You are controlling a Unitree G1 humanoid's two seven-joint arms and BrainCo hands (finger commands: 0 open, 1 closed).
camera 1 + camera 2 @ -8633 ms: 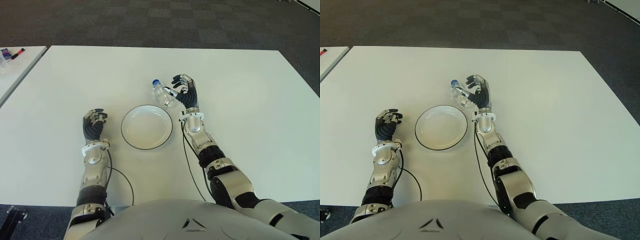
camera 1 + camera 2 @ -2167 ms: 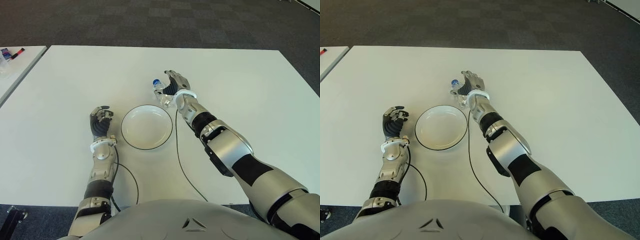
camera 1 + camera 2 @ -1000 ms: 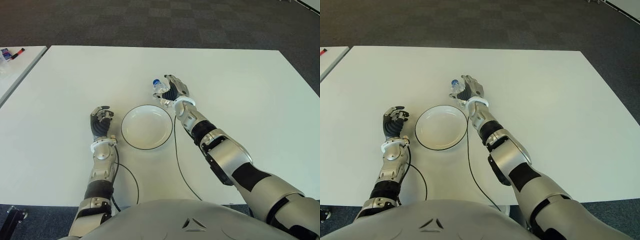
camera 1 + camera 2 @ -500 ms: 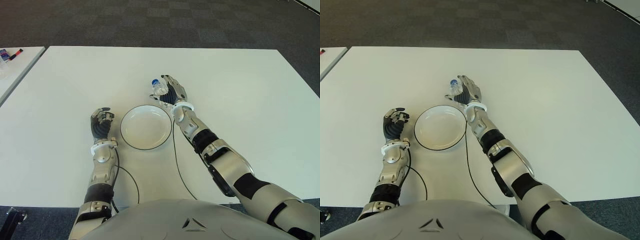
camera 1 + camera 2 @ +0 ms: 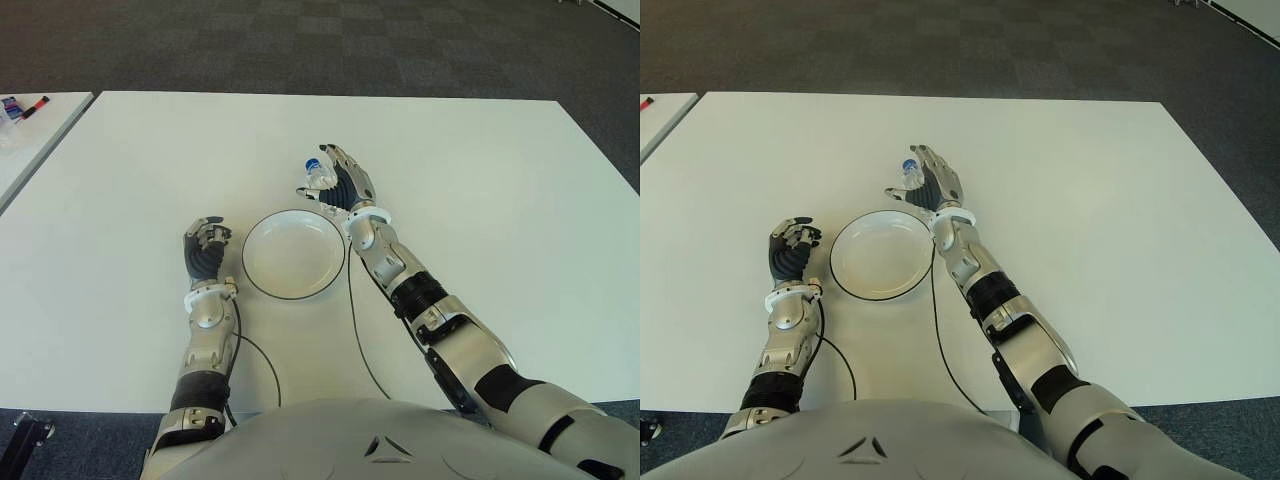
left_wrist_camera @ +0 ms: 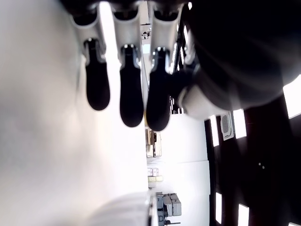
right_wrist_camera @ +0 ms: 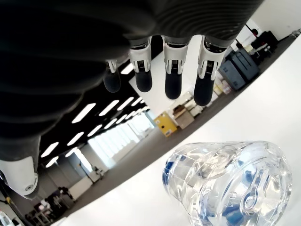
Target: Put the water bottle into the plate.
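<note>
A small clear water bottle (image 5: 316,176) with a blue cap lies on the white table just beyond the far right rim of the white, dark-rimmed plate (image 5: 290,262). The plate holds nothing. My right hand (image 5: 342,185) is over and just right of the bottle, fingers stretched out and open. In the right wrist view the fingers (image 7: 172,82) hang spread above the bottle (image 7: 225,183) without closing on it. My left hand (image 5: 204,250) shows left of the plate, its fingers (image 6: 131,106) curled and holding nothing.
The white table (image 5: 480,170) stretches wide to the right and far side. A black cable (image 5: 355,320) trails from my right wrist toward my body. A second table (image 5: 35,135) at far left carries markers (image 5: 28,105). Dark carpet lies beyond.
My right forearm has swung in nearer the plate and its fingers have stretched out over the bottle. The bottle and plate have stayed put. The left hand has barely shifted.
</note>
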